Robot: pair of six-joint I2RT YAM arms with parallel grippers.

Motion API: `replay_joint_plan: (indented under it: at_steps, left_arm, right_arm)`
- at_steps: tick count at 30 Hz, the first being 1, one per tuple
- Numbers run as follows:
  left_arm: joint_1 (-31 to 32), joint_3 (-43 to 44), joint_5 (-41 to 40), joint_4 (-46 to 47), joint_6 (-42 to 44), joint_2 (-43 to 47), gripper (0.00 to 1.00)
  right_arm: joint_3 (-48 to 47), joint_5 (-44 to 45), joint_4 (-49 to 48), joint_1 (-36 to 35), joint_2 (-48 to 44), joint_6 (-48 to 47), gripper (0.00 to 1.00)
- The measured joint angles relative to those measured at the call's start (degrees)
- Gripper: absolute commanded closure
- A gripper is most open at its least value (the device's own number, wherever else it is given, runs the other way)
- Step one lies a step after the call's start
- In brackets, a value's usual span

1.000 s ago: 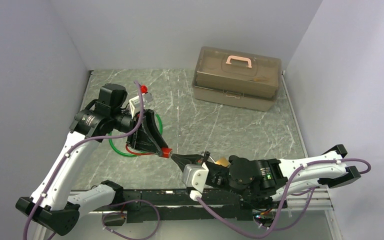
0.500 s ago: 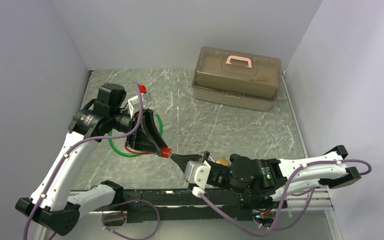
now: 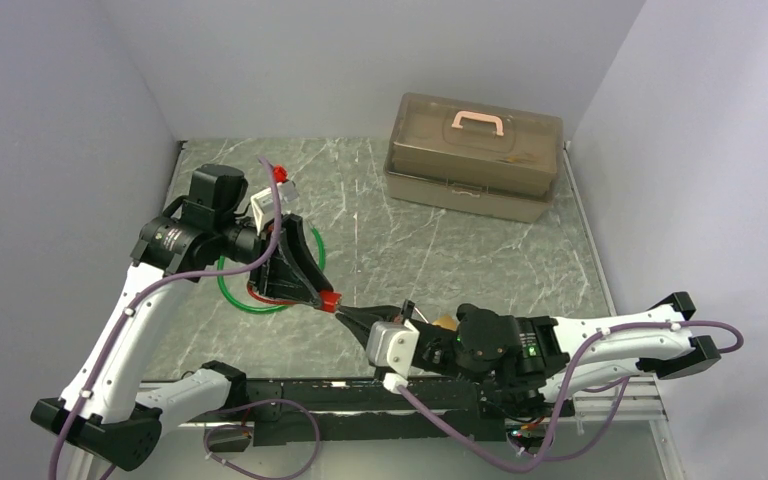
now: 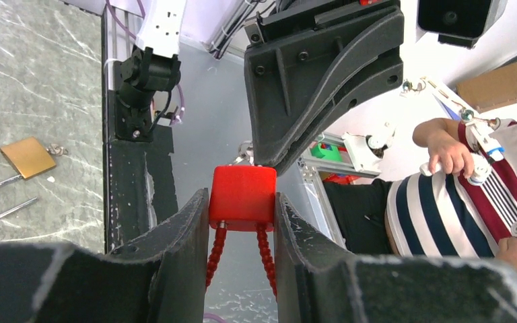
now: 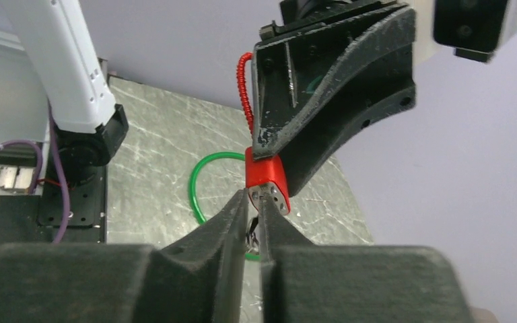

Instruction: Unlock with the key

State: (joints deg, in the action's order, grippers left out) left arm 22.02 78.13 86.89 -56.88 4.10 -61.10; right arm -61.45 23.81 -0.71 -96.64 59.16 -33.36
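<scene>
Held the red lock (image 5: 264,176) aloft over the desk's (image 3: 440,250) near edge, clamped across its body by the left tool (image 4: 241,205). Pressed the right tool (image 5: 254,202) almost together on what looked like the key (image 5: 253,233), at the lock's face. Shifted lock and both wrists slightly toward the far-left corner within the last second. Left both ends of the beaded cable (image 4: 214,252) seated in the lock, so judged not yet released.
</scene>
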Motion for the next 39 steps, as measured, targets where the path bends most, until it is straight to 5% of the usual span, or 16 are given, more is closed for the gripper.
replay_joint_plan:
  at_steps: [7,23,27,31,35,39]
  left_arm:
    - [0.2,0.0,0.3,0.8,0.1,-0.1,1.0]
    - [-1.0,-3.0,0.9,7.4,-3.3,0.1,1.0]
    - [-5.6,-15.7,1.5,24.9,-16.1,2.0,1.0]
    - [-10.4,-30.7,1.7,56.3,-38.9,0.8,1.0]
    - [-11.7,-35.6,1.8,76.2,-51.2,-3.7,1.0]
    - [-11.8,-41.2,2.4,107.3,-69.3,-10.4,1.0]
  right_arm:
    - [-2.1,-4.0,5.7,0.3,0.0,-1.8,0.39]
    - [-5.0,-3.1,10.6,3.0,-0.5,-3.9,0.37]
    - [-1.0,-3.1,11.0,8.9,-3.4,3.3,0.29]
    - [4.8,-3.3,13.5,12.6,-4.8,14.6,0.26]
    - [14.0,-6.4,14.7,13.7,-4.1,26.3,0.26]
    - [23.4,-11.1,13.6,14.2,-2.1,34.9,0.25]
